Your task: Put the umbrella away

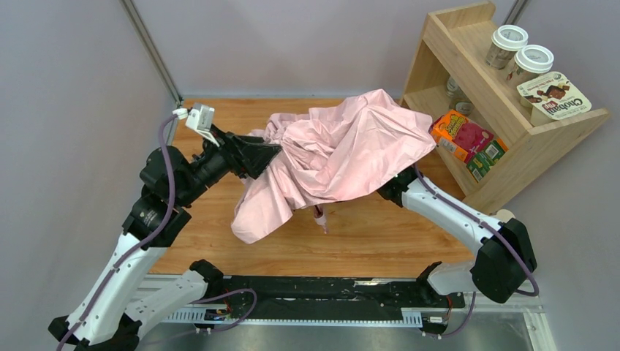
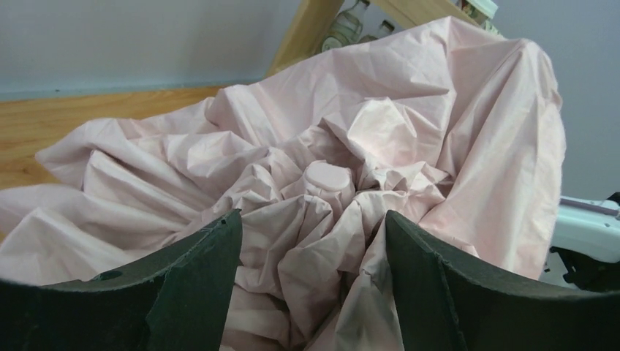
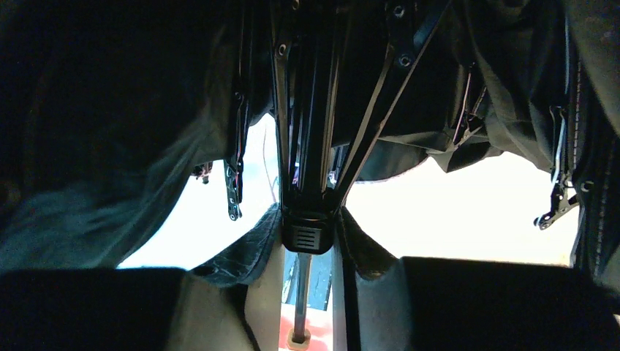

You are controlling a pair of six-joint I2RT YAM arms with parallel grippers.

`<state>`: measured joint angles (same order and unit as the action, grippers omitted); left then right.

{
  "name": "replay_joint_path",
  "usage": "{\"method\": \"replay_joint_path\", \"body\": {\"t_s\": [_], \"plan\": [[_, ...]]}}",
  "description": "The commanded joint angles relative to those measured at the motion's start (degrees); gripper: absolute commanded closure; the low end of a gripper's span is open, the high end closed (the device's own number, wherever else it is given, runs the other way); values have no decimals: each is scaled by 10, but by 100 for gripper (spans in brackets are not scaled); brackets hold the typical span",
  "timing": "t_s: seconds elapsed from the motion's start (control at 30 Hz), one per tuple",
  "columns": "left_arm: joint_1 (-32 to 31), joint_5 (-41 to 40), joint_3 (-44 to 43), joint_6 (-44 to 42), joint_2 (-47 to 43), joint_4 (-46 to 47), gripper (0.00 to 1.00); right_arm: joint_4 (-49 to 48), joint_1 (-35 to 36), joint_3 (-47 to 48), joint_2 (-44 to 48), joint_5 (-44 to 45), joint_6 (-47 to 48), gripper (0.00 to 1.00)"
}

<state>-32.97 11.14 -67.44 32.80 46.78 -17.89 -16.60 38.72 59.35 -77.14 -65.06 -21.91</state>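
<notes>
Left hand (image 1: 272, 152) wide open, fingers flanking bunched fabric at umbrella (image 1: 351, 146) tip. Right hand (image 3: 307, 238) under canopy, closed narrow around umbrella shaft. Umbrella half-collapsed, held above counter (image 1: 380, 238). Wooden shelf (image 1: 512, 157) behind, just beside canopy.

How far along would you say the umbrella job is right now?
Done: the umbrella is partly collapsed, though its canopy hangs loose and crumpled. In hand: the right gripper clamps its shaft underneath; the left gripper stands open around the bunched tip. Left: gathering, strapping, stowing.
</notes>
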Motion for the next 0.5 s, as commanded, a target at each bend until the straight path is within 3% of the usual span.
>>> {"method": "replay_joint_path", "body": {"t_s": [0.0, 0.13, 0.27, 0.47], "plan": [[2, 11, -7, 18, 13, 67, 22, -27, 10, 43, 13, -20, 26, 100], [2, 159, -29, 12, 61, 112, 22, -25, 11, 50, 8, -24, 23, 100], [2, 173, -64, 6, 102, 52, 22, -53, 11, 50, 9, -21, 0, 100], [2, 208, -27, 25, 115, 115, 25, -79, 11, 59, 2, -14, -19, 100]]}}
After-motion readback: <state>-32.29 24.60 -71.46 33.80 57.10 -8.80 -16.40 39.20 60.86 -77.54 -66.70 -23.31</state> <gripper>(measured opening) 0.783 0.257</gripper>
